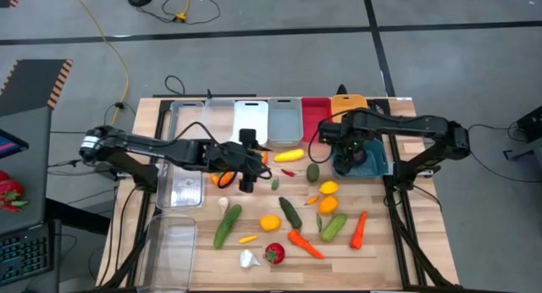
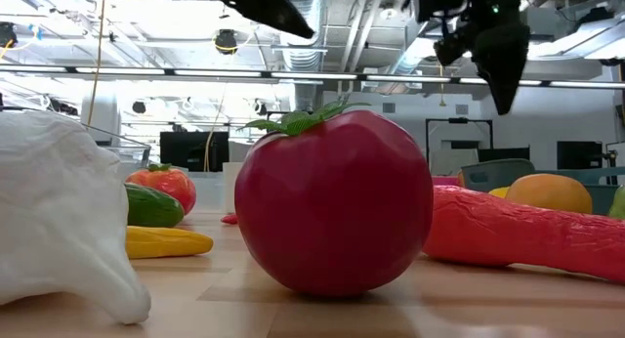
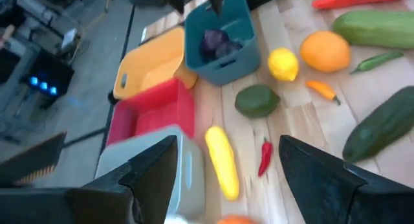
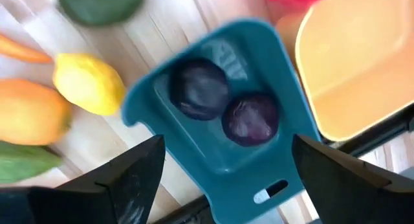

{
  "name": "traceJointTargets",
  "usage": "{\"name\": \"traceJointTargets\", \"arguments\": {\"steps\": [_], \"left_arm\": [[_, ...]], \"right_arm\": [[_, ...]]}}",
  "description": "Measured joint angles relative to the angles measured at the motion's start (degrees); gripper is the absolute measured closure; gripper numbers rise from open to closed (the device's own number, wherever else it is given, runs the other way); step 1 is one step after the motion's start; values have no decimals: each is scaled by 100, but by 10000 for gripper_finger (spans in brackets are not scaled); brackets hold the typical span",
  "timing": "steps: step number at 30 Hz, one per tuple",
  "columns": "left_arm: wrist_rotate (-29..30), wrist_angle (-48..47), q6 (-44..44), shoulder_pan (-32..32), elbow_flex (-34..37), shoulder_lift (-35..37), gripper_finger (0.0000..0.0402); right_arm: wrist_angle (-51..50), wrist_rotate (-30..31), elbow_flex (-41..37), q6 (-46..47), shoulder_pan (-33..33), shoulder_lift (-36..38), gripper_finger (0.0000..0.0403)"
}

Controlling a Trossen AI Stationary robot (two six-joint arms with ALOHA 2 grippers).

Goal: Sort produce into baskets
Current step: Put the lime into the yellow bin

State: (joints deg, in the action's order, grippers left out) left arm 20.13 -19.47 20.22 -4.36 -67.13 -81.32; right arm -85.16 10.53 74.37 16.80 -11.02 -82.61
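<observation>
My left gripper (image 1: pixel 246 179) hangs open and empty above the table's middle left; in the left wrist view (image 3: pixel 226 146) a long yellow fruit (image 3: pixel 222 160) and a red chili (image 3: pixel 265 156) lie beyond its fingers. My right gripper (image 1: pixel 347 162) hangs open and empty over the teal basket (image 1: pixel 373 163). In the right wrist view (image 4: pixel 228 143) two purple rounds (image 4: pixel 199 88) (image 4: pixel 250 118) lie in that basket (image 4: pixel 272 49). Loose produce lies on the table: a tomato (image 1: pixel 273 253), garlic (image 1: pixel 248 259), carrots (image 1: pixel 305 243), cucumbers (image 1: pixel 290 212), a lemon (image 1: pixel 329 188).
A row of baskets stands along the far edge: clear (image 1: pixel 188 124), white (image 1: pixel 251 122), grey (image 1: pixel 284 119), red (image 1: pixel 315 115), orange-yellow (image 1: pixel 349 102). Two clear bins (image 1: pixel 179 191) (image 1: pixel 174 246) stand along the left edge. In the low view the tomato (image 2: pixel 334 206) fills the foreground.
</observation>
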Motion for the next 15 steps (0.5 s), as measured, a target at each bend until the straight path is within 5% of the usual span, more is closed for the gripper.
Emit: {"name": "traceJointTargets", "arguments": {"steps": [15], "left_arm": [[141,-1600,-786,2,-4,915,157]], "right_arm": [[1865,-136,389,1947,536,2,39]]}}
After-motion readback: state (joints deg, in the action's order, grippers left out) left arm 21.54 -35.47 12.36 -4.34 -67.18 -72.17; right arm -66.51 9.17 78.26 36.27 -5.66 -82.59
